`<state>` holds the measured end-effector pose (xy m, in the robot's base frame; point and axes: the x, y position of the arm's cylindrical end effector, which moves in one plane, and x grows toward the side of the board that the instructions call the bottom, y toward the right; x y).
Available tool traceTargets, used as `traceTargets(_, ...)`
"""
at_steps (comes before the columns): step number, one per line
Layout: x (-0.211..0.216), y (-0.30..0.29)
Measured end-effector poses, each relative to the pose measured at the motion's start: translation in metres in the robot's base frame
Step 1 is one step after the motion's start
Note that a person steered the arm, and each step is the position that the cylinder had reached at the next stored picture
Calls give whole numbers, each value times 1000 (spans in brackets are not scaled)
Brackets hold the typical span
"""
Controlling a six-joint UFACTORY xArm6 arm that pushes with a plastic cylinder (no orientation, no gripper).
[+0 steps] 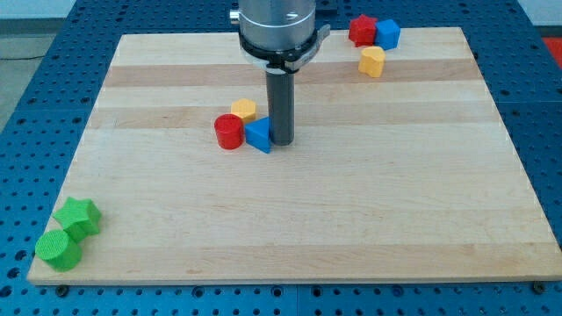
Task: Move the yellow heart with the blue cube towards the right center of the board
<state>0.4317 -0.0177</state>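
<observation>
The yellow heart lies near the view's top right of the wooden board. The blue cube sits just above and to the right of it, close but apart, and touches a red star on its left. My tip is down near the board's centre, far to the left of and below the heart and cube. It rests against the right side of a blue triangle.
A red cylinder touches the blue triangle's left side, with a second yellow block just above them. A green star and a green cylinder sit at the bottom left corner.
</observation>
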Motion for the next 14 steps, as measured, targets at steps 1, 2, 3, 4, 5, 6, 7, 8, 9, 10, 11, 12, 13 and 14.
traceTargets(1,8,0)
traceTargets(2,20,0)
traceTargets(3,7,57)
traceTargets(4,-43,132)
traceTargets(5,-113,209)
traceTargets(6,-183,275)
traceTargets(7,-239,272)
traceTargets(8,-240,260)
traceTargets(9,-240,200)
traceTargets(10,-238,150)
traceTargets(11,-211,140)
traceTargets(12,-180,140)
traceTargets(13,-153,140)
traceTargets(14,-127,140)
